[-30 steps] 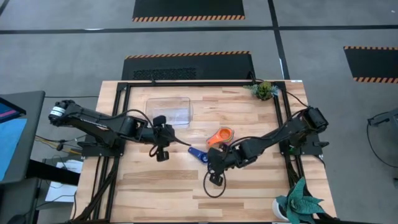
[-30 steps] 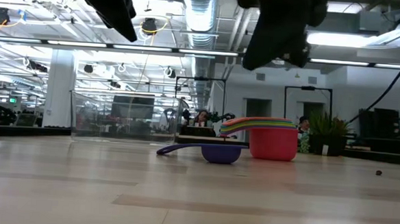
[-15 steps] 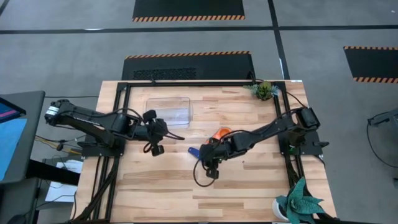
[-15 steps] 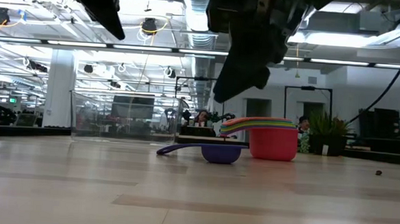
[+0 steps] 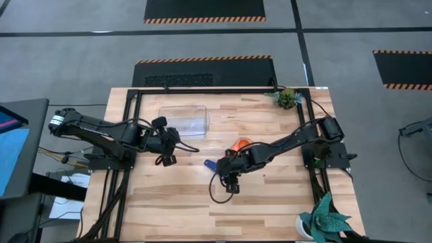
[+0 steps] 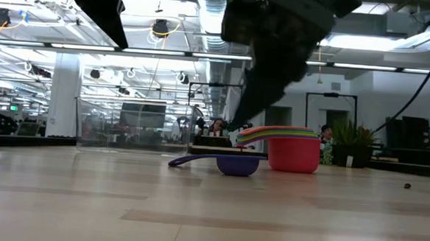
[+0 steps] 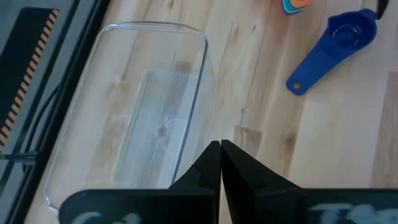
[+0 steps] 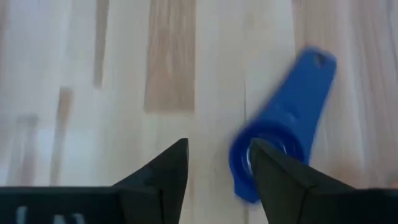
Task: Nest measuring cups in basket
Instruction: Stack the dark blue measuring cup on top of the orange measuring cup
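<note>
A blue measuring cup (image 5: 210,163) lies on the wood, its bowl down and its handle pointing toward the table's left. Right of it stands a stack of nested measuring cups (image 6: 294,156), orange on top (image 5: 241,144). The clear basket (image 5: 183,106) sits at the far left with nothing in it. My right gripper (image 8: 217,165) hovers open just above the blue cup's bowl (image 8: 245,163), one finger on either side of the bowl's near rim. My left gripper (image 7: 221,152) hangs shut over the table beside the basket's near end (image 7: 205,43).
A small potted plant (image 5: 287,98) stands at the far right corner and a larger one (image 5: 325,219) at the near right. A black cable loop (image 5: 217,194) hangs below my right wrist. Bare wood lies along the near edge (image 5: 175,216).
My right gripper has swung toward the table's left edge and come down over the blue cup, rolling as it went. My left gripper has drawn back a little toward the left edge. The cups and the basket have stayed where they were.
</note>
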You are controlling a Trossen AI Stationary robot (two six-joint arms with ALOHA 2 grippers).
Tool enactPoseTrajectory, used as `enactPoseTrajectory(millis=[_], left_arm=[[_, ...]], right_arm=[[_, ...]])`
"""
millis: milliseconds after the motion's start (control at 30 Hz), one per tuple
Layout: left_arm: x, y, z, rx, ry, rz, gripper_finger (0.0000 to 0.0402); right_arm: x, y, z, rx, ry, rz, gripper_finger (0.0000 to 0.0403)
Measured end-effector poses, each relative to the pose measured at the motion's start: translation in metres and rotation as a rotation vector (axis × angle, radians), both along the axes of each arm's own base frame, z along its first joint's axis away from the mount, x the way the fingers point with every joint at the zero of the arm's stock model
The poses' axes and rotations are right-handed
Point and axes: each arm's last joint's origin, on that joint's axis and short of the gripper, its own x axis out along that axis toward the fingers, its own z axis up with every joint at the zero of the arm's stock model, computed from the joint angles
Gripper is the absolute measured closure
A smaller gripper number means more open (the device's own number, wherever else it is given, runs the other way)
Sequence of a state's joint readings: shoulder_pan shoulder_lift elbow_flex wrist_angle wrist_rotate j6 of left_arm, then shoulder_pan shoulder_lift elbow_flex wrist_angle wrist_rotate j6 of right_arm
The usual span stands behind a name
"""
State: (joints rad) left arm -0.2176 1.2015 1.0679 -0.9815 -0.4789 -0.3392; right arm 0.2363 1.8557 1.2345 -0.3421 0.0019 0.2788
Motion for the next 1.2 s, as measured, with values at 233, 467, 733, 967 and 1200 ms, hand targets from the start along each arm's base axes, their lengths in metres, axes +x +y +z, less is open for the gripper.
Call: enactPoseTrajectory(millis=[233,467,733,967,1200], left_arm=[[0.0,0.0,0.0,0.0,-0.001,-0.002,0.0401],[0.0,0.0,0.0,-0.003,0.0,-0.004,0.0401],[0.0,0.0,0.0,-0.008,0.0,-0.007,0.0401],[0.0,-0.001,0.0,-0.019,0.002,-0.012,0.0401],[0.0,-0.001,0.0,-0.021,0.002,-0.012,0.0401]], right_arm=[[0.008,0.0,-0.019,-0.006,0.017,0.0,0.0208],[0.011,0.001,-0.039,-0.024,0.069,0.014,0.0206],[0.009,-0.002,-0.04,-0.035,0.089,0.003,0.0225],[0.007,-0.001,-0.05,-0.049,0.145,0.005,0.025],[0.01,-0.001,-0.052,-0.014,0.153,-0.049,0.0287]])
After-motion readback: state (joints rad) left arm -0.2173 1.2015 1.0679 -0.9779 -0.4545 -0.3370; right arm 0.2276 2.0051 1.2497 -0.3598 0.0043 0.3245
